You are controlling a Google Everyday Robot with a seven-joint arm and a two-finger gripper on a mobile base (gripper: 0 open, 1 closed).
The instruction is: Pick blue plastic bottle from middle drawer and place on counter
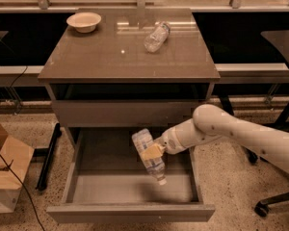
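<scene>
The blue plastic bottle, with a pale label and white cap, hangs tilted over the open middle drawer, cap pointing down and toward the front. My gripper comes in from the right and is shut across the bottle's middle, holding it above the drawer's grey tray, where its shadow falls. The glossy counter is the cabinet's top, above and behind the gripper.
A smaller, clearer bottle lies on its side at the counter's back right. A pale bowl sits at its back left. A cardboard box stands on the floor at left, and a chair base at right.
</scene>
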